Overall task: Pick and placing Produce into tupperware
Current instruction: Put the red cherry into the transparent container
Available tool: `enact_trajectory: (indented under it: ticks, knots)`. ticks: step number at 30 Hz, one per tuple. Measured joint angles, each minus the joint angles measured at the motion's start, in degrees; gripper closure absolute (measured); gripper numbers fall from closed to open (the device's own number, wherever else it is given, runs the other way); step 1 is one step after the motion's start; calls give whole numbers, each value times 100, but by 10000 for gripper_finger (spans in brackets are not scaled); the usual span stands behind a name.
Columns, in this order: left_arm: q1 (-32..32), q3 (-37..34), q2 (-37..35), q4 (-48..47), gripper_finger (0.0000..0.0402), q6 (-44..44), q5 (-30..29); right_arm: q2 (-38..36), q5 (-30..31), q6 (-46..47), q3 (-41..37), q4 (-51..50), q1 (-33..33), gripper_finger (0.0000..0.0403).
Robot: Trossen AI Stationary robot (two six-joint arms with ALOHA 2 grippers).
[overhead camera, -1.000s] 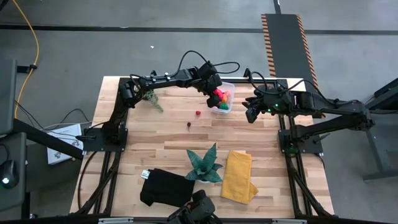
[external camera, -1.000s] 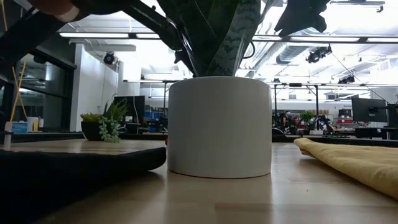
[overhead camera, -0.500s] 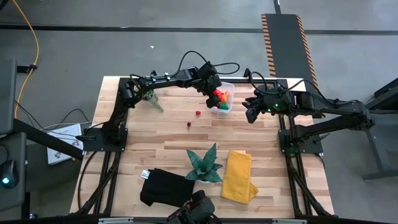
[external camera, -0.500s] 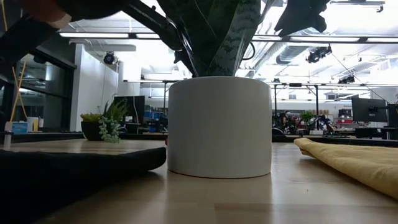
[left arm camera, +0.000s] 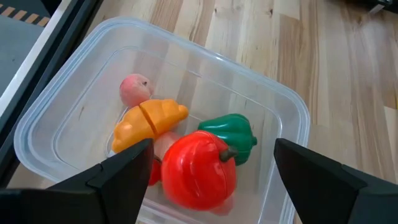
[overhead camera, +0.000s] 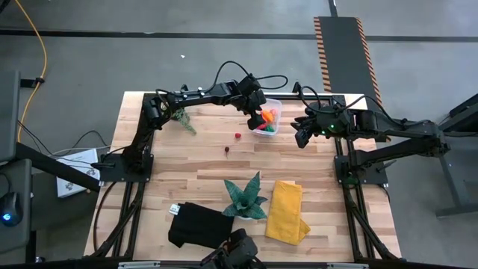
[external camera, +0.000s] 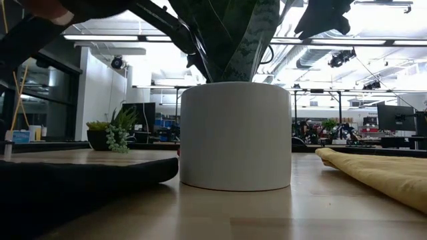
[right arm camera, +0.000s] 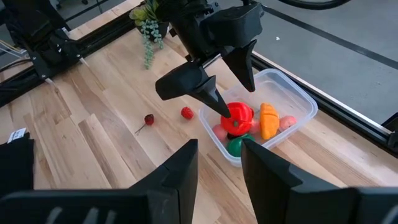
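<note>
Left pincer (right arm camera: 219, 79): over the tub, fingers spread wide to either side of the red tomato (left arm camera: 199, 171); in the left wrist view neither finger touches it, so it holds nothing.
Cherry (overhead camera: 226, 149): dark, with a thin stem, loose on the bench (overhead camera: 194, 168) left of the tub. Judged very light and hard, likely to roll or skid; take it across the round body, not by the stem.
Red berry (overhead camera: 237, 136): loose on the bench between the cherry and the tub. Judged light, stiff, smooth; a narrow, centred pinch from above suits it.
Tub (left arm camera: 283, 102): clear, rounded corners, near the bench's far edge. Thin plastic, judged light enough to slide if nudged at the rim.
Produce in tub: tomato on top, green pepper (left arm camera: 236, 137) touching it, orange piece (left arm camera: 149, 121), pink fruit (left arm camera: 134, 89). All look like hard glossy plastic, not fragile.
Right pincer (overhead camera: 300, 137): waits just right of the tub, fingers narrowly parted, holding nothing.
</note>
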Motion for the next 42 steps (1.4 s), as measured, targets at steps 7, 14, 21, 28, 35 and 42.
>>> enact_trajectory:
  ticks: [7, 14, 21, 28, 35, 42]
  knots:
    - [1, 0, -13, -401, 100, 245, 5, 1, 23, -1, 0, 0, 0, 290]
    - [2, 0, -28, -1210, 137, 649, -60, 0, 21, -40, 0, 0, 1, 290]
    - [2, 264, -22, -1427, 168, 693, -352, 0, 128, -86, 0, 0, 1, 290]
    - [35, 812, -26, -1402, 184, 821, -498, 0, 129, -84, 0, 0, 1, 290]
    - [46, 1283, -24, -1955, 210, 965, -505, 0, 130, -84, 0, 0, 0, 290]
    - [46, 1626, -24, -2938, 261, 1219, -504, 0, 131, -91, 0, 0, -1, 290]
